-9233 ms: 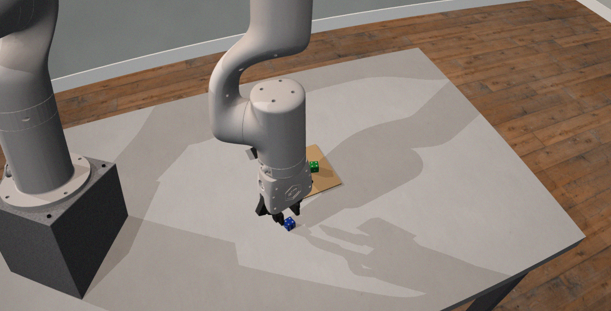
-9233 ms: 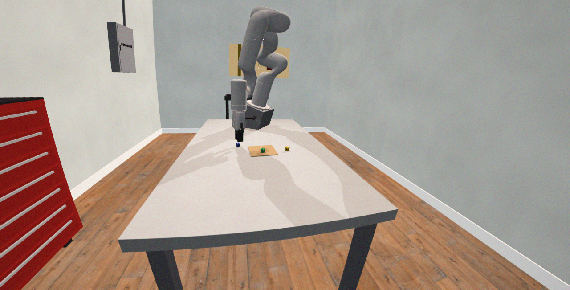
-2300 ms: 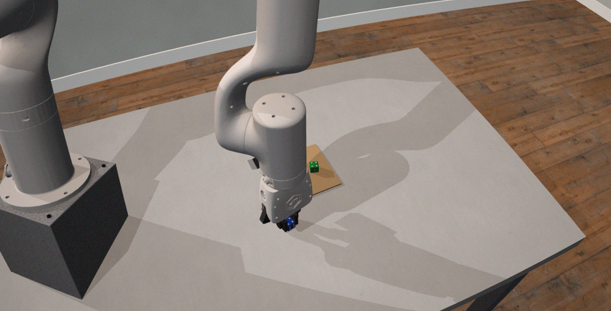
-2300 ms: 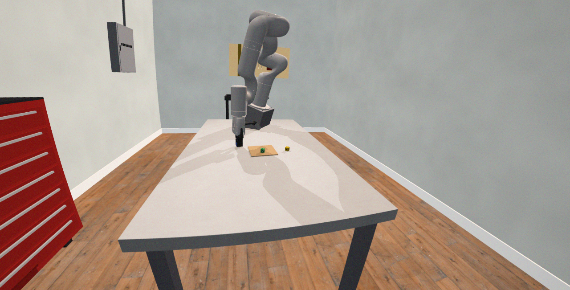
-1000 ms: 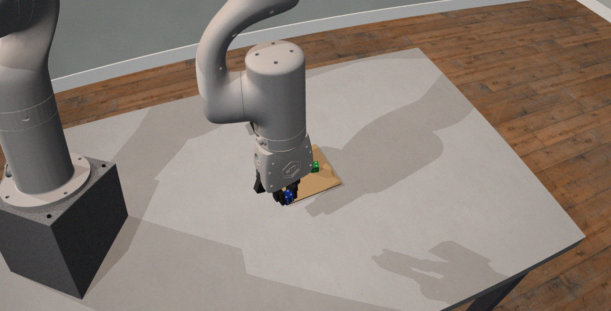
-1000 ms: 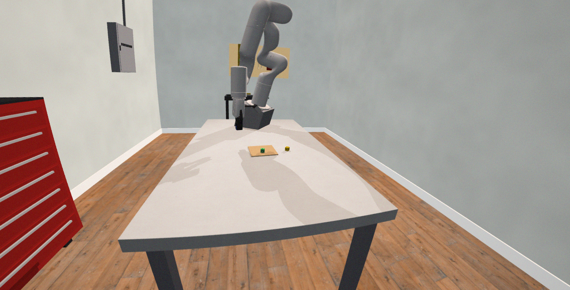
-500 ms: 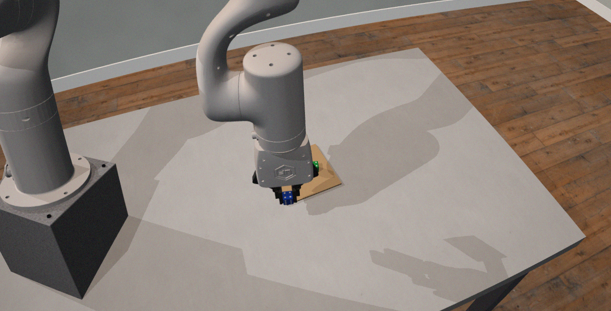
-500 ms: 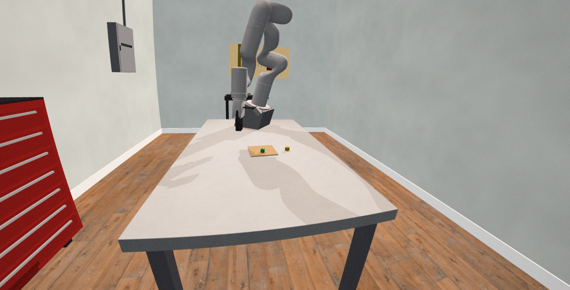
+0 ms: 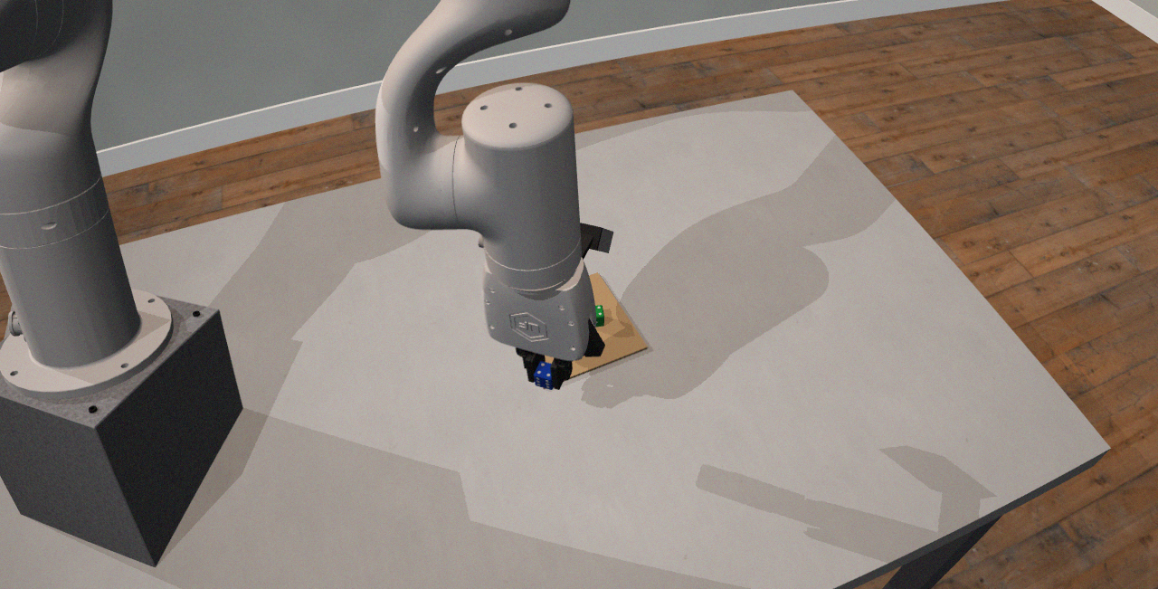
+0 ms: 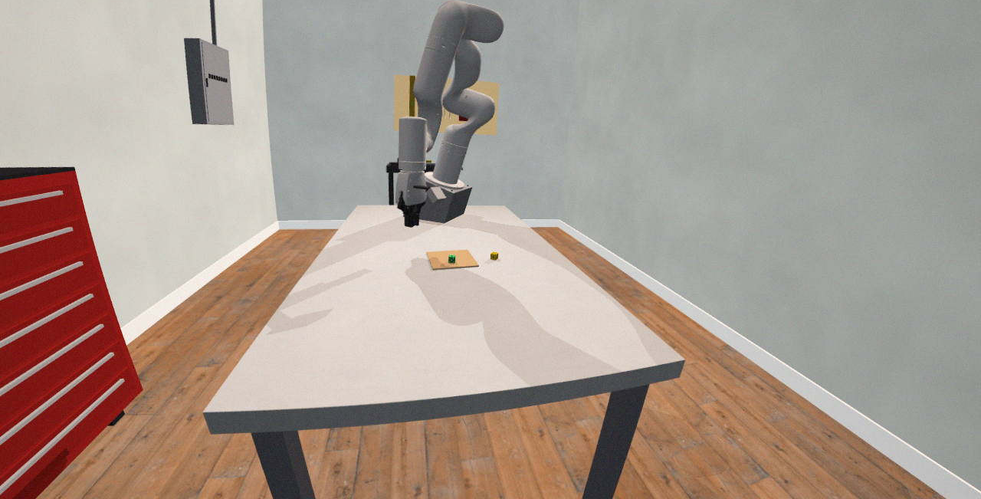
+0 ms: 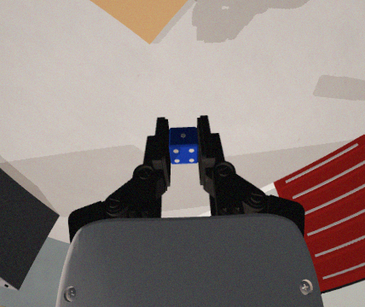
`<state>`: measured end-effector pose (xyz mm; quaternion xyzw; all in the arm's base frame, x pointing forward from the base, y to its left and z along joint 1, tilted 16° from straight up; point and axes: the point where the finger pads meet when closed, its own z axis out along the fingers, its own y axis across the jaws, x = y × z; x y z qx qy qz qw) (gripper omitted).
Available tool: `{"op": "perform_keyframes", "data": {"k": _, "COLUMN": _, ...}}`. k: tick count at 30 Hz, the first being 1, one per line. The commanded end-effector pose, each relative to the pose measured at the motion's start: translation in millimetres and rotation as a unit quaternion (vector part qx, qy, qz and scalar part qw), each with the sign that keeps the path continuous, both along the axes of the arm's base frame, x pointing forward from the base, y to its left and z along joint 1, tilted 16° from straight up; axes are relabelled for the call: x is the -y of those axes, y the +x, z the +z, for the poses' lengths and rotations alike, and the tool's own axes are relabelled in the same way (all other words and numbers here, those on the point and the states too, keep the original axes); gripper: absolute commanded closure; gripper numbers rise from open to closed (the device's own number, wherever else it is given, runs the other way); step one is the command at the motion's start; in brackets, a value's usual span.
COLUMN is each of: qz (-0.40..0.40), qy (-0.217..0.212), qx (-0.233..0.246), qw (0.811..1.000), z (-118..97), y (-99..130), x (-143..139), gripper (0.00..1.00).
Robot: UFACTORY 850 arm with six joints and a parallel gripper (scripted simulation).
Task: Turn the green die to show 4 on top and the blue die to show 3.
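My gripper (image 11: 182,131) is shut on the blue die (image 11: 182,153) and holds it high above the table, tilted; the face toward the wrist camera shows four pips. In the top view the blue die (image 9: 543,375) sits between the black fingers (image 9: 545,371), off the near-left side of the tan mat (image 9: 611,328). The green die (image 9: 599,313) lies flat on the mat and also shows in the exterior view (image 10: 451,258) on the mat (image 10: 447,259). The yellow die (image 10: 493,255) lies on the table to the right of the mat.
The arm's dark base block (image 9: 113,432) stands at the table's left. A red drawer cabinet (image 10: 47,317) stands on the floor beside the table. A grey box (image 10: 208,80) hangs on the wall.
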<state>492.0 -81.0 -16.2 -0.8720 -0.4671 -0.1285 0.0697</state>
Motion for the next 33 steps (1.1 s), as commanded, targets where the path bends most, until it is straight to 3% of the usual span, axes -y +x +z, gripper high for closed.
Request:
{"op": "perform_keyframes", "data": {"k": 1, "qz": -0.048, "qy": 0.012, "qx": -0.030, "qw": 0.998, "z": -0.1, "y": 1.7, "x": -0.1, "gripper": 0.85}}
{"op": "perform_keyframes", "data": {"k": 8, "qz": -0.064, "qy": 0.017, "qx": -0.033, "qw": 0.997, "z": -0.5, "y": 1.7, "x": -0.4, "gripper": 0.85}}
{"op": "perform_keyframes", "data": {"k": 16, "qz": -0.065, "qy": 0.057, "qx": -0.006, "qw": 0.996, "z": -1.1, "y": 0.1, "x": -0.1, "gripper": 0.85}}
{"op": "perform_keyframes", "data": {"k": 19, "qz": -0.068, "qy": 0.113, "qx": 0.040, "qw": 0.990, "z": -1.8, "y": -0.5, "x": 1.5, "gripper": 0.85}}
{"op": "perform_keyframes", "data": {"k": 28, "qz": -0.070, "qy": 0.203, "qx": 0.109, "qw": 0.970, "z": -3.0, "y": -1.9, "x": 3.8, "gripper": 0.85}}
{"op": "perform_keyframes", "data": {"k": 31, "qz": -0.072, "qy": 0.245, "qx": 0.144, "qw": 0.956, "z": -2.5, "y": -2.6, "x": 5.5, "gripper": 0.85}}
{"op": "perform_keyframes", "data": {"k": 33, "qz": -0.072, "qy": 0.245, "qx": 0.144, "qw": 0.956, "z": -2.5, "y": -2.6, "x": 5.5, "gripper": 0.85}}
